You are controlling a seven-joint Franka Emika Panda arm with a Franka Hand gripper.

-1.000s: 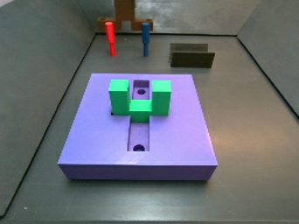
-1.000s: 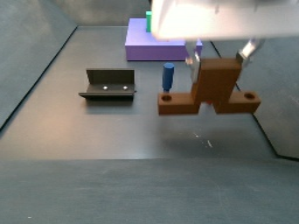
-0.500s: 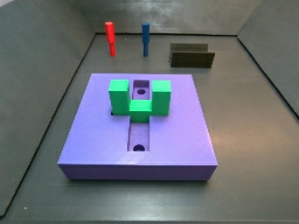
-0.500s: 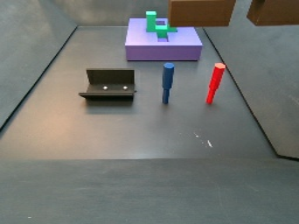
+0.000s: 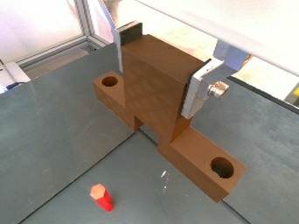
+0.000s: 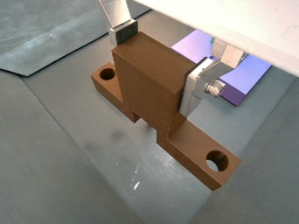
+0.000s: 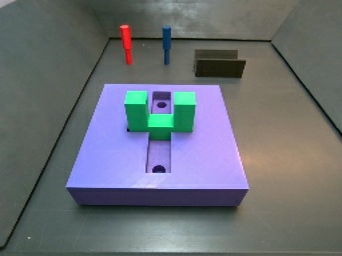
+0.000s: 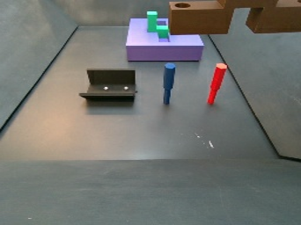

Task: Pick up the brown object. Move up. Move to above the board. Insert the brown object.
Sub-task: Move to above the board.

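The brown object (image 5: pixel 152 87) is a reddish-brown T-shaped piece with a round hole at each end of its crossbar. My gripper (image 5: pixel 160 74) is shut on its upright stem, a silver finger on each side, as both wrist views show (image 6: pixel 162 59). In a side view the brown object (image 8: pixel 200 16) hangs at the top edge, high above the floor, and the gripper itself is cut off. The lavender board (image 7: pixel 100 150) lies on the floor with a green U-shaped block (image 7: pixel 160 110) on its groove. The board also shows in a wrist view (image 6: pixel 216 66) beyond the piece.
A red peg (image 7: pixel 127 43) and a blue peg (image 7: pixel 167 44) stand upright behind the board; they also show in the other side view, red (image 8: pixel 216 83) and blue (image 8: pixel 170 83). The dark fixture (image 8: pixel 109 85) stands on the floor. Grey walls surround the floor.
My gripper has lifted the brown object from lower in the air by the pegs up to the top edge of a side view. It has left the other side view.
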